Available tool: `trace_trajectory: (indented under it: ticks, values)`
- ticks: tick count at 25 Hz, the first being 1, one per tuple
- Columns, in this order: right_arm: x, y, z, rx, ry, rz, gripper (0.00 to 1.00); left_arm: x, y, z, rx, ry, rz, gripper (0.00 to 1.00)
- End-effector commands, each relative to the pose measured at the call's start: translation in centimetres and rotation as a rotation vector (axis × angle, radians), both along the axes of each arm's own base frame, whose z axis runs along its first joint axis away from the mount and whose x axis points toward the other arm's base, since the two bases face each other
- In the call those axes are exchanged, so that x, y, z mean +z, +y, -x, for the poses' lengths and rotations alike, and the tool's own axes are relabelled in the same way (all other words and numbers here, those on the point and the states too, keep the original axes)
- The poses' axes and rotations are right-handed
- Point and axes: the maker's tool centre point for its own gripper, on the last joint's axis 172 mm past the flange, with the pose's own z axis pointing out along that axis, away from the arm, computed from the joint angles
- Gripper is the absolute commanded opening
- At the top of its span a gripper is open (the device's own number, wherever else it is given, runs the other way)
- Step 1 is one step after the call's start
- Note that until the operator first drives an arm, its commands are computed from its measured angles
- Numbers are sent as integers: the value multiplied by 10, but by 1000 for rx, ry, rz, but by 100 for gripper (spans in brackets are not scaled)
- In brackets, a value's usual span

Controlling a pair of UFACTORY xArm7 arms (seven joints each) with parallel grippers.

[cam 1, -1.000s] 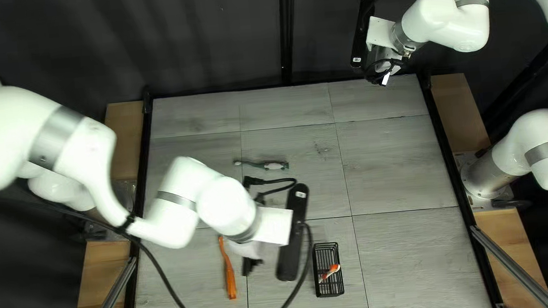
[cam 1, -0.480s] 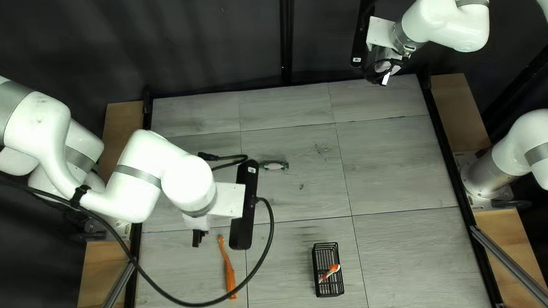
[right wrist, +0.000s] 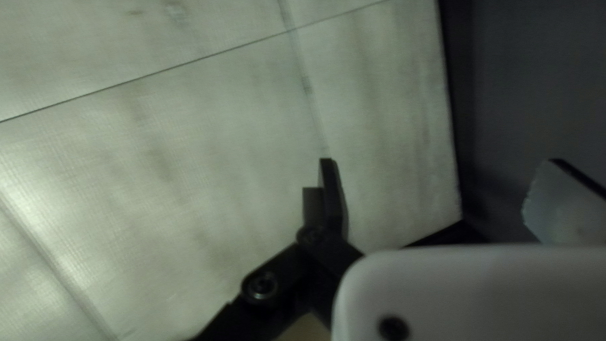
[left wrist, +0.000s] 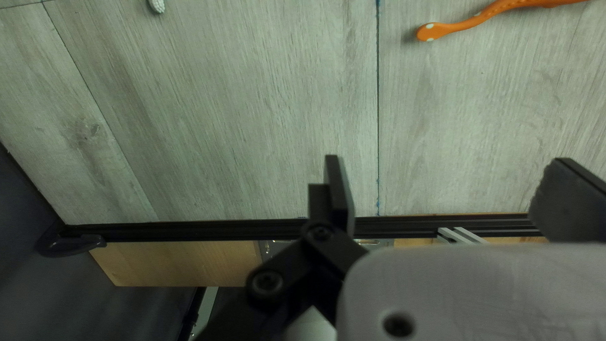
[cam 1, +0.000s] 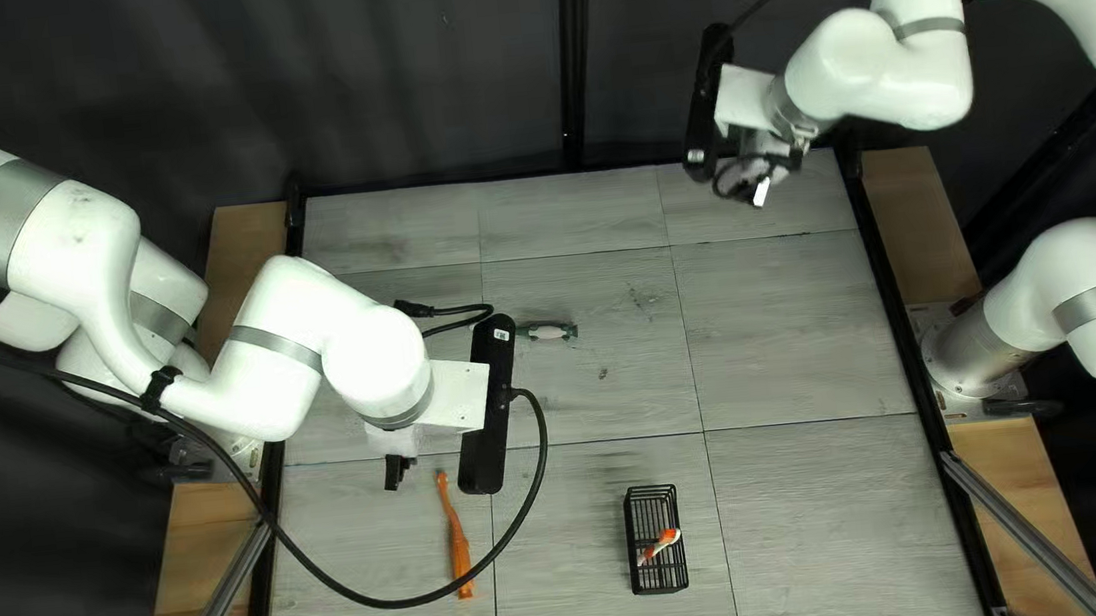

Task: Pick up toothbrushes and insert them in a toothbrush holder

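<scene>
In the top left view, the orange toothbrush (cam 1: pixel 459 546) lies on the table (cam 1: pixel 808 497), its long axis from 12 to 6 o'clock, thin end at 12. The green-and-white toothbrush (cam 1: pixel 551 332), partly hidden, lies at its 1 o'clock, running 9 to 3. At its 3 o'clock is the black wire holder (cam 1: pixel 659 580), with a red-and-white toothbrush (cam 1: pixel 663 543) slanting 8 to 2, red near both ends. The left gripper (cam 1: pixel 399 472), spread wide, is at the orange one's 11 o'clock; the right gripper (cam 1: pixel 760 186), also spread, is at the holder's 1 o'clock, well apart. A white label (cam 1: pixel 501 335) is too small to read.
</scene>
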Motion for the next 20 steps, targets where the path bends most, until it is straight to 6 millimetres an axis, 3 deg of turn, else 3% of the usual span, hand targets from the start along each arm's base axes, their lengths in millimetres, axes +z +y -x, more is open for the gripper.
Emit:
trace_trajectory:
  ticks: [1,3,4,6,9,10,12,16,20]
  values:
    - [13,73,1,99,-19,12,100,0,0,0,0,0,0,100]
    - [13,99,-1,157,-39,27,100,0,0,0,0,0,0,100]
    - [13,125,-6,201,-54,48,100,0,0,0,0,0,0,100]
    - [19,147,-9,241,-70,68,100,0,0,0,0,0,0,100]
    - [20,149,-9,244,-71,71,100,-2,0,1,19,2,13,100]
    - [20,149,-9,244,-71,71,100,0,8,11,28,-4,17,100]
    - [20,149,-9,244,-71,71,100,10,42,25,112,-31,38,100]
    - [20,149,-9,244,-71,71,100,30,109,6,291,-68,52,100]
    - [20,149,-9,244,-71,71,100,25,168,-1,396,-86,51,100]
